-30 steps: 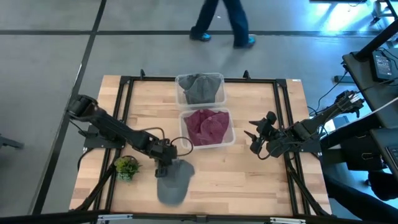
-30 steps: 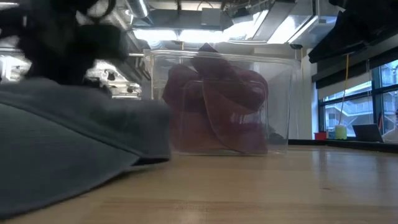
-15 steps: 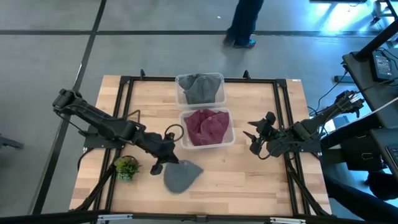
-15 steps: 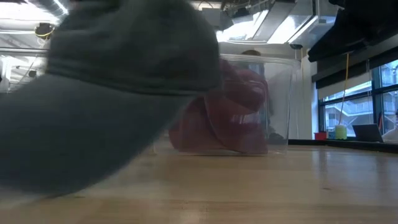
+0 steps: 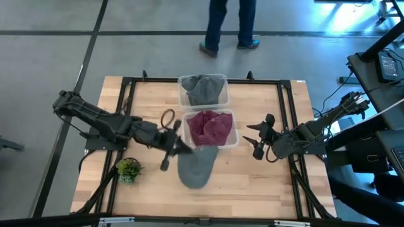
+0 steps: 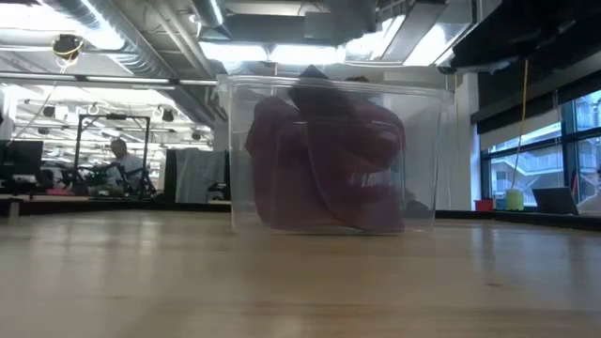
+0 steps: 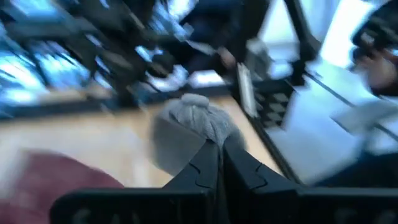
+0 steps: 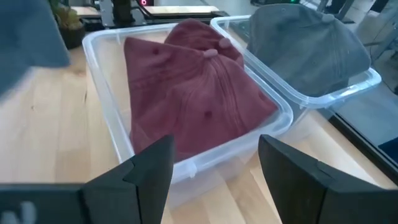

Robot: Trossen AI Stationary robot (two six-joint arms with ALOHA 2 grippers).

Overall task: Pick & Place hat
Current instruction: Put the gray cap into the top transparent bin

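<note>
Grey fabric marks the task's hat (image 5: 195, 166), which hangs from the left gripper (image 5: 181, 146) just in front of the nearer clear bin (image 5: 235, 140), over the middle of the wooden table (image 5: 252, 180). The low view shows no hat on the tabletop, so it seems lifted clear of the wood. In the left wrist view the two dark fingers (image 7: 239, 171) are pressed together, pinching a fold of the grey cloth (image 7: 193, 124). The left arm reaches in high from the table's left side. The nearer bin holds a maroon hat (image 5: 210, 128); behind it, touching, a second clear bin (image 5: 222, 79) holds another grey hat (image 5: 202, 89). A small green plant (image 5: 128, 169) sits near the front left corner. The right gripper (image 5: 257, 139) waits beside the maroon bin on the right, its fingers (image 8: 152, 168) spread apart and holding nothing. A person's legs (image 5: 228, 24) show on the floor beyond the table.
</note>
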